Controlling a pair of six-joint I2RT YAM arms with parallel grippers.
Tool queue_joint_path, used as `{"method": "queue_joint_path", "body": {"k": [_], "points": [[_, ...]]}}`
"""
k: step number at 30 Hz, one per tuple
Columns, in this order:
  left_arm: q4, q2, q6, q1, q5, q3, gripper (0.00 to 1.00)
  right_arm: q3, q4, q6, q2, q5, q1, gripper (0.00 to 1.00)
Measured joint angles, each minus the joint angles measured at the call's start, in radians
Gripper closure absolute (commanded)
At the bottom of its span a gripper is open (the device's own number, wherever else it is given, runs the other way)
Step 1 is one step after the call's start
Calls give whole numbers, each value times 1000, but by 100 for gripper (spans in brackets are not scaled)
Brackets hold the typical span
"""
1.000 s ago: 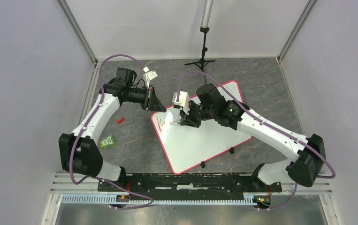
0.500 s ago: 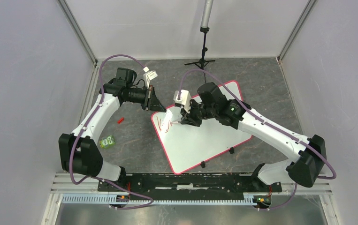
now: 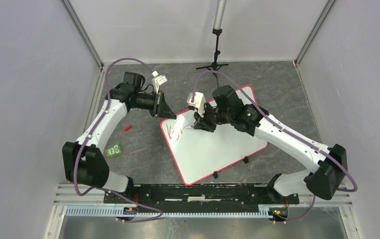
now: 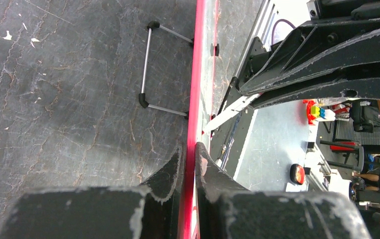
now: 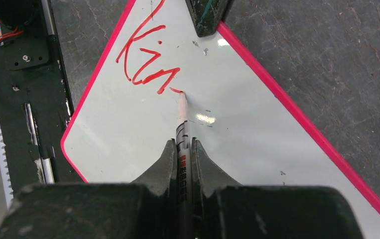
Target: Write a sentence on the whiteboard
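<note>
**Step in hand: lettering the first word.**

State of the rig:
- The right gripper (image 5: 183,145) is closed on the marker (image 5: 182,117). The barrel runs straight out between its fingers.
- The tip touches the whiteboard (image 5: 257,164) just ahead of the fingertips.
- The sentence (image 5: 145,64) reads "Kin" in red, ahead of the tip and to its left in the right wrist view. A short stroke starts at the tip itself.
- The left gripper (image 4: 189,152) is clamped on the board's red rim at the corner nearest the lettering. The board is tilted up off the table, extending ahead of that gripper.

Recommended technique, judged from this state:
1. Apply light, even pressure. Too much is likely to splay the tip or push the board against the left gripper's hold; too little breaks the line.
2. Move the tip rightward, onto the blank surface to the right of the fingertips, on the baseline set by the letters already drawn.
3. Match the height and spacing of those letters. The "n" sits lower than the "K", so check for downward drift.
4. Lift the tip fully clear between letters so that no stray joining marks are left.
5. Leave the left gripper where it is. Releasing the rim mid-stroke would probably let the board slide.
</note>
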Motion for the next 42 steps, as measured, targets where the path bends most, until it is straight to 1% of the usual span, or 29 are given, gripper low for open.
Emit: {"method": "queue_joint_path", "body": {"k": [18,28,33,36,42], "points": [[0,0,0,0,0,0,98,32,7,0,13,5,-2,100],[0,0,0,0,-7,0,98,-53,13,1,-17,-20,13,100],[0,0,0,0,-6,0,98,-58,7,0,-24,-16,12,100],[0,0,0,0,-5,0,98,-34,-6,0,-18,-13,0,100],[0,0,0,0,-5,0,98,64,7,-1,19,2,-50,100]]}}
